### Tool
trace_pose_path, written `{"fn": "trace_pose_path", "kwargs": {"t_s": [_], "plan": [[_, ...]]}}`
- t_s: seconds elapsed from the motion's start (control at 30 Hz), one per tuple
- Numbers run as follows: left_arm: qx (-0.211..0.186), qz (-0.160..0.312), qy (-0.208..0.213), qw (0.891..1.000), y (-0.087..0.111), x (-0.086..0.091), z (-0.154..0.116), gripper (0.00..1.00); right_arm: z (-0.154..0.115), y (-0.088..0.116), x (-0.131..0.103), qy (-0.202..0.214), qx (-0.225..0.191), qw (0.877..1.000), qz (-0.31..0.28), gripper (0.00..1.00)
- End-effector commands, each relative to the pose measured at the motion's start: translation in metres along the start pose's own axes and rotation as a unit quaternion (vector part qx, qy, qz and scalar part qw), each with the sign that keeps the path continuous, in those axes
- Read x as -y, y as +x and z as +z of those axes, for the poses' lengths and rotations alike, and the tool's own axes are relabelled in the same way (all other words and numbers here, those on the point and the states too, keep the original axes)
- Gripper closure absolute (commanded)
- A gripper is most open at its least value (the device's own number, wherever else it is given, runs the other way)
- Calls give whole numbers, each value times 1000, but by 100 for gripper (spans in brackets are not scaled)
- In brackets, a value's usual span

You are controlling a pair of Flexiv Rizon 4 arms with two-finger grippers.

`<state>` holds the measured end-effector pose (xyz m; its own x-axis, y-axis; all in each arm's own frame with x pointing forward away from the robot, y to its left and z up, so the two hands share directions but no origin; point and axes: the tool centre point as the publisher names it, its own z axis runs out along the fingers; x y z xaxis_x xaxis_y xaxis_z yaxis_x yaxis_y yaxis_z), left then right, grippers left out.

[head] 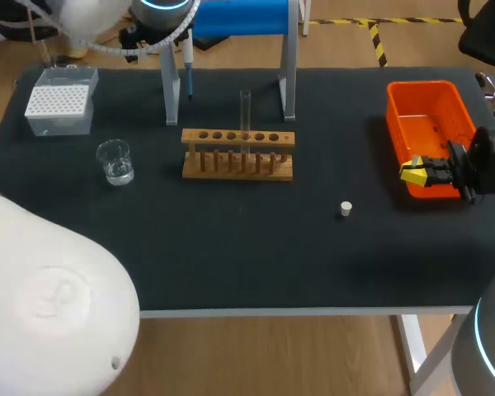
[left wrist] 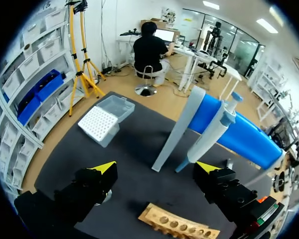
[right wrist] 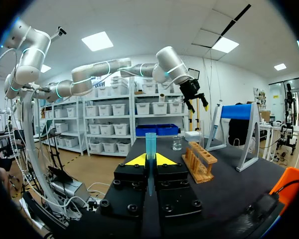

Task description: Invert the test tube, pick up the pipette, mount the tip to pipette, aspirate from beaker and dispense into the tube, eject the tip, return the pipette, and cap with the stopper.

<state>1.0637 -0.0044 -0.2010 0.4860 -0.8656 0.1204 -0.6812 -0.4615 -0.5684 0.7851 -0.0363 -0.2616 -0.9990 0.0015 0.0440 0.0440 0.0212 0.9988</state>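
Table (head: 256, 247): flat top under a matte black mat.

Left gripper (left wrist: 155, 168): fingers spread wide, nothing between them. It hangs high above the table's rear. The pipette (left wrist: 209, 134), a slim blue and grey plastic body, lies ahead of it and hangs on the stand (head: 287, 74). The stand has pale metal legs and a blue cylindrical top.

Right gripper (right wrist: 150, 158): fingers closed on a translucent teal tip (right wrist: 150, 144), a narrow cone with its wide end up. In the head view this gripper sits over the near end of the orange plastic bin (head: 433, 124), a rectangular tub.

Rack (head: 238, 138): pale wood with a row of round holes and pegs in front. A clear glass tube (head: 245, 107) stands upright in it; I cannot tell which end is open.

Beaker (head: 115, 161): clear and round, holding a little clear liquid, to the rack's left.

Tip box (head: 59, 101): grey and rectangular with a dotted white grid, at the rear left corner.

Stopper (head: 345, 209): small, white and cylindrical, alone on the mat between rack and bin.
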Motion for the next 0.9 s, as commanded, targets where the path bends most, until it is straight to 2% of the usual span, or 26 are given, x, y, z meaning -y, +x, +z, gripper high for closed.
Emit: {"fn": "trace_pose_path", "kwargs": {"t_s": [0.03,0.13,0.33,0.43,0.5,0.53,0.87,0.9], "plan": [[-157,-17,205,966,-19,-9,-8,0,-1,1,0,1,0,1000,0,100],[-186,12,202,961,-19,-15,-13,0,-1,1,0,1,0,1000,0,100],[-210,65,204,954,-11,-23,-15,0,-1,1,0,1,0,1000,0,100],[-204,99,209,951,-5,-26,-15,0,-1,1,0,1,0,1000,0,100],[-166,122,218,954,0,-28,-12,0,-1,1,0,1,0,1000,0,100],[-141,120,213,959,2,-28,-9,0,-1,1,0,1,0,1000,0,100],[-141,120,213,959,2,-28,-9,0,-1,1,0,1,0,1000,0,100],[-160,112,227,954,2,-27,-13,0,-1,1,0,1,0,1000,0,100]]}}
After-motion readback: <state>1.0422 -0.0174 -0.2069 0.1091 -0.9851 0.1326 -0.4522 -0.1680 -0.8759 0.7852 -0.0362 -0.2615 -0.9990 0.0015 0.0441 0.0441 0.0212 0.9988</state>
